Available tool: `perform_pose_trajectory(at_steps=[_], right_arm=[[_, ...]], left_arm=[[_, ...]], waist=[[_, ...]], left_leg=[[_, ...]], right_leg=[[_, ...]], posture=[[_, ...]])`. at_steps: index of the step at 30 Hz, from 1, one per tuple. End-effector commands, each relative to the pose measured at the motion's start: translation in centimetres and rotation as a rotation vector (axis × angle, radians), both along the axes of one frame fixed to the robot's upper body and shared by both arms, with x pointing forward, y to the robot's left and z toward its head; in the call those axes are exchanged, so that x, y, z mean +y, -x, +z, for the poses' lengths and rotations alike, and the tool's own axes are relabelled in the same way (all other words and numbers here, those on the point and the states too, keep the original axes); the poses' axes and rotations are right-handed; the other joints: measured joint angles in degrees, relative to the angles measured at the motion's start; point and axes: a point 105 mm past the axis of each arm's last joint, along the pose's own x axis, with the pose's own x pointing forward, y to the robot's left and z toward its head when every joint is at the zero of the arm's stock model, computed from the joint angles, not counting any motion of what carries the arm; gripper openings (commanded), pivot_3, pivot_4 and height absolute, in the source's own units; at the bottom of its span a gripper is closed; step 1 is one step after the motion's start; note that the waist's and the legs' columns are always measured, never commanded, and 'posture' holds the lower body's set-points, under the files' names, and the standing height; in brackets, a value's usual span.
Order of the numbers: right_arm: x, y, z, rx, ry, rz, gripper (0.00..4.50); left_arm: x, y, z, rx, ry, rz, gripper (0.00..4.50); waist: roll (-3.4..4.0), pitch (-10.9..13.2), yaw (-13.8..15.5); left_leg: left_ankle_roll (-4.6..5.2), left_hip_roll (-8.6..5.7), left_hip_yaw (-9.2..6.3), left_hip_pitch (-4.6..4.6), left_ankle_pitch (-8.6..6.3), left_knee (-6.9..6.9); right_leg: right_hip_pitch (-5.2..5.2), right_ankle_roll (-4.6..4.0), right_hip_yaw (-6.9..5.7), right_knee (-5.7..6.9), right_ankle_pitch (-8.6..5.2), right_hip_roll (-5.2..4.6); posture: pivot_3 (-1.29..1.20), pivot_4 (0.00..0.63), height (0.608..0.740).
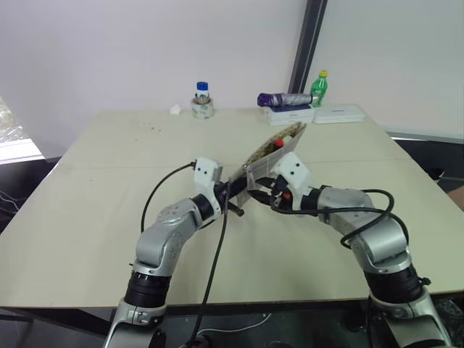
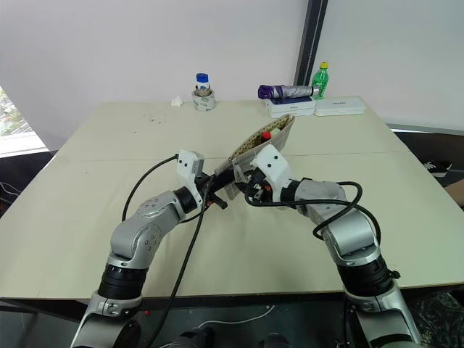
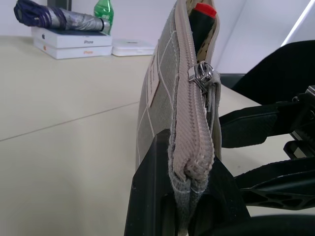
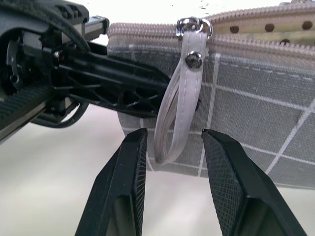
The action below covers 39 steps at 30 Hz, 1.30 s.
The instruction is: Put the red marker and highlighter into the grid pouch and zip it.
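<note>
Pale tabletop is stretching out under a white wall in the head views, where the grid pouch is being held up off the surface at centre, tilted, with the red marker poking out of its open far end. One pouch, one red marker tip; the highlighter I cannot make out. At the far edge one green bottle is standing by three white boxes. In the left wrist view, the left gripper is clamping the pouch's zipped near corner; the soft, light fabric is looking floppy, so that pinch is keeping it taut. In the right wrist view, the right gripper is straddling the light pull tab, fingers apart and not yet pinching: that limp loop is the place to grab.
</note>
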Motion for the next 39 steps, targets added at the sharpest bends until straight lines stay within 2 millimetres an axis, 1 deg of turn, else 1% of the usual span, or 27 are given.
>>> perform_pose_trajectory(at_steps=[1,4,9,12,14,16,18,20,22,23,25,28,30,31,33,36,37,38,39], right_arm=[[0.7,0.4,1.4,-0.046,-0.031,0.024,1.27],[0.6,0.5,1.5,-0.04,-0.034,0.026,0.04],[-0.6,0.3,1.8,-0.058,0.01,-0.003,0.04],[-2.6,-0.3,2.6,-0.112,0.081,-0.062,0.04],[-4.6,-1.2,3.9,-0.158,0.108,-0.139,0.04],[-7.7,-2.3,5.7,-0.207,0.135,-0.256,0.04],[-10.1,-3.0,6.9,-0.233,0.159,-0.342,0.04],[-12.1,-3.4,7.5,-0.243,0.178,-0.409,0.04],[-13.9,-3.8,7.6,-0.242,0.2,-0.465,0.04],[-14.4,-3.9,7.4,-0.24,0.212,-0.479,0.04],[-14.6,-3.9,7.0,-0.231,0.219,-0.472,0.04],[-13.5,-3.8,6.0,-0.2,0.207,-0.409,0.04],[-12.4,-3.3,5.0,-0.153,0.19,-0.338,0.58],[-11.9,-2.9,4.4,-0.131,0.19,-0.3,0.91],[-11.4,-2.5,3.6,-0.111,0.198,-0.261,1.9],[-11.3,-2.0,2.2,-0.074,0.211,-0.233,3.56],[-11.2,-1.7,1.7,-0.066,0.221,-0.212,4.05],[-11.2,-1.4,1.2,-0.062,0.23,-0.198,4.47],[-11.3,-1.2,0.7,-0.055,0.237,-0.19,4.47]], left_arm=[[-0.6,0.6,1.6,-0.058,0.023,-0.031,0.0],[-0.5,0.6,1.5,-0.057,0.021,-0.025,0.0],[0.5,0.0,0.9,-0.073,-0.026,0.021,0.0],[1.5,-0.3,0.2,-0.115,-0.11,0.052,0.0],[2.1,-0.4,-0.5,-0.141,-0.179,0.06,0.0],[3.1,-0.4,-1.5,-0.15,-0.234,0.073,0.0],[4.0,-0.4,-2.0,-0.15,-0.259,0.083,0.0],[4.7,-0.4,-2.3,-0.146,-0.27,0.095,0.0],[5.5,-0.4,-2.6,-0.143,-0.283,0.109,0.0],[5.9,-0.4,-2.7,-0.143,-0.29,0.116,0.0],[6.3,-0.5,-2.8,-0.145,-0.298,0.127,0.0],[6.6,-0.6,-2.9,-0.158,-0.313,0.139,0.0],[6.5,-0.4,-3.0,-0.152,-0.308,0.125,0.0],[6.5,-0.3,-3.1,-0.147,-0.305,0.123,0.35],[6.4,-0.1,-3.2,-0.147,-0.305,0.11,1.08],[6.5,0.3,-3.4,-0.132,-0.304,0.103,2.69],[6.6,0.4,-3.6,-0.121,-0.306,0.103,3.18],[6.8,0.6,-3.7,-0.11,-0.306,0.1,3.65],[7.1,0.8,-3.8,-0.095,-0.3,0.102,3.65]], waist=[[0.0,0.0,-0.03],[0.0,0.0,-0.02],[0.0,0.0,0.0],[0.0,0.0,0.02],[0.0,0.0,-0.04],[0.0,0.0,-0.04],[0.0,0.0,0.08],[0.0,0.0,0.15],[0.0,0.0,0.09],[0.0,0.0,0.03],[0.01,0.01,-0.19],[0.02,0.01,-0.19],[0.01,0.01,-0.11],[0.01,0.01,-0.1],[0.02,0.01,-0.08],[0.01,0.01,-0.01],[0.01,0.01,0.0],[0.01,0.01,0.02],[0.01,0.01,0.01]], left_leg=[[0.0,0.0,0.0,0.0,0.0,0.0],[0.0,0.0,0.0,0.0,0.0,0.0],[0.0,0.0,0.01,0.0,0.0,0.0],[0.0,-0.02,0.02,0.0,0.0,0.0],[0.0,-0.02,0.03,0.0,0.0,-0.01],[0.0,-0.01,0.06,0.01,0.0,-0.02],[0.0,-0.01,0.09,0.0,0.0,-0.03],[0.01,0.0,0.09,0.0,0.0,-0.04],[0.01,0.01,0.1,0.0,-0.01,-0.04],[0.01,0.01,0.11,0.0,-0.01,-0.05],[0.01,0.02,0.12,0.0,-0.01,-0.07],[0.01,0.03,0.12,0.0,0.0,-0.09],[0.01,0.03,0.12,0.0,-0.01,-0.09],[0.01,0.04,0.11,0.0,-0.01,-0.09],[0.02,0.05,0.11,0.01,-0.01,-0.08],[0.02,0.05,0.1,0.0,-0.01,-0.07],[0.02,0.05,0.1,0.0,-0.01,-0.06],[0.02,0.05,0.1,0.0,-0.01,-0.06],[0.02,0.06,0.09,0.0,-0.01,-0.06]], right_leg=[[0.0,0.0,0.0,0.0,0.0,0.0],[-0.01,0.0,0.0,0.0,0.0,0.0],[0.0,0.0,0.01,0.0,0.0,0.0],[0.0,0.0,0.01,0.0,0.0,0.0],[-0.01,0.0,0.01,-0.01,0.0,0.0],[-0.02,0.0,0.03,-0.01,0.0,0.0],[-0.02,-0.01,0.04,-0.01,0.0,-0.01],[-0.02,-0.01,0.04,-0.03,0.0,-0.02],[-0.02,-0.01,0.04,-0.04,0.0,-0.03],[-0.01,-0.01,0.04,-0.04,0.0,-0.03],[-0.04,-0.01,0.1,-0.03,0.0,-0.03],[-0.06,-0.01,0.09,-0.03,0.0,-0.01],[-0.05,-0.01,0.09,-0.03,0.0,-0.02],[-0.04,-0.01,0.09,-0.03,0.0,-0.02],[-0.03,-0.01,0.09,-0.03,0.0,-0.02],[-0.03,-0.01,0.09,-0.03,0.0,-0.03],[-0.03,-0.01,0.09,-0.03,0.0,-0.03],[-0.02,-0.01,0.09,-0.03,0.0,-0.03],[-0.02,-0.01,0.08,-0.03,0.0,-0.02]], posture=[[0.0,0.15,0.74],[0.0,0.15,0.74],[0.0,0.15,0.74],[0.0,0.15,0.74],[0.0,0.15,0.74],[0.0,0.15,0.74],[0.0,0.15,0.74],[0.0,0.15,0.74],[0.0,0.15,0.74],[0.0,0.15,0.74],[0.0,0.15,0.74],[0.0,0.15,0.74],[0.0,0.15,0.74],[0.0,0.15,0.74],[0.0,0.15,0.74],[0.0,0.15,0.74],[0.0,0.15,0.74],[0.0,0.15,0.74],[0.0,0.15,0.74]])
